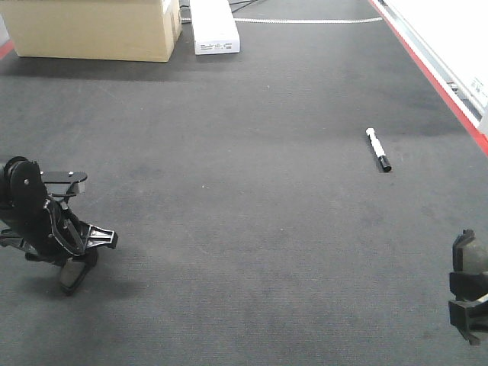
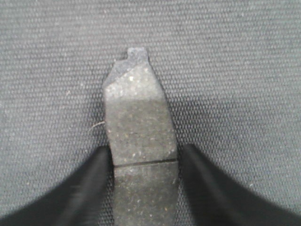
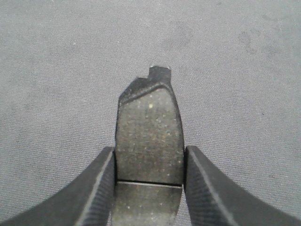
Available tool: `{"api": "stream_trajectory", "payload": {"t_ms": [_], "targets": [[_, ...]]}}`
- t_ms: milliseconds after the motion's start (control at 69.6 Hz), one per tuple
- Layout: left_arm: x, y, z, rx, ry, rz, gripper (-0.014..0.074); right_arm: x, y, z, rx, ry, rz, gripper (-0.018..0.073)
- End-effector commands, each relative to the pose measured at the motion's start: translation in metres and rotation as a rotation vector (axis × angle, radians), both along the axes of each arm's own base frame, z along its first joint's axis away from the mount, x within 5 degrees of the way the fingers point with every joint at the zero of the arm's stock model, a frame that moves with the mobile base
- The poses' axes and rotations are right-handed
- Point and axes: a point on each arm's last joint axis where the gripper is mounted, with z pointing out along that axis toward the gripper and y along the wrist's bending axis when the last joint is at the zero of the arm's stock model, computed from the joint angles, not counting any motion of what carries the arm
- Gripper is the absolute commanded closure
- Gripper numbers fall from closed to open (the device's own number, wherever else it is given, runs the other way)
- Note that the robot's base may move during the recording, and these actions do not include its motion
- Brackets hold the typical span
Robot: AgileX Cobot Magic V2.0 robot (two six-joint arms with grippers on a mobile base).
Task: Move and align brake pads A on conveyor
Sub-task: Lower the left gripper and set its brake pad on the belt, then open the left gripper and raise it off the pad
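Observation:
Two brake pads A show, one in each wrist view, grey-brown with a centre groove. In the left wrist view a brake pad [image 2: 138, 127] lies lengthwise between the blurred fingers of my left gripper [image 2: 146, 157], which is opening to let it go, very low over the conveyor [image 2: 244, 70]. From the front, that left gripper [image 1: 76, 263] is at the lower left, down at the belt [image 1: 244, 198]. My right gripper [image 3: 148, 157] is shut on another brake pad [image 3: 149, 132], with both fingers pressing its sides, higher above the belt. In the front view the right gripper [image 1: 467, 305] is cut off at the lower right edge.
A black-and-white marker pen [image 1: 377, 149] lies on the belt at the right. A cardboard box [image 1: 95, 29] and a white box [image 1: 213, 27] stand at the far end. The red frame edge [image 1: 435, 80] runs along the right side.

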Motion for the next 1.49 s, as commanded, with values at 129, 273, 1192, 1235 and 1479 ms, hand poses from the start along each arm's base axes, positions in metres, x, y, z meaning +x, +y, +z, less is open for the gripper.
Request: {"api": "stream_trajectory", "payload": {"t_ms": [129,273,1192,1235,1479], "targets": [[-0.003,-0.001,0.060,-0.024,-0.206,-0.002,0.0104,0.005,0.000,0.015,0.005,-0.107,-0.003,0.0535],[-0.015,0.001,0.093,-0.025,-0.304,-0.014,0.0105,0.005,0.000,0.015,0.005,-0.107,-0.003,0.0535],[-0.216,0.026,0.153,-0.039,-1.069,-0.051,0.0105,0.005,0.000,0.015,0.005,-0.107,-0.003,0.0535],[-0.223,0.027,0.149,-0.040,-1.089,-0.050,0.0105,0.005,0.000,0.015,0.005,-0.107,-0.003,0.0535],[-0.247,0.029,0.138,-0.048,-1.173,-0.045,0.0105,0.005,0.000,0.015,0.005,-0.107,-0.003,0.0535]]}}
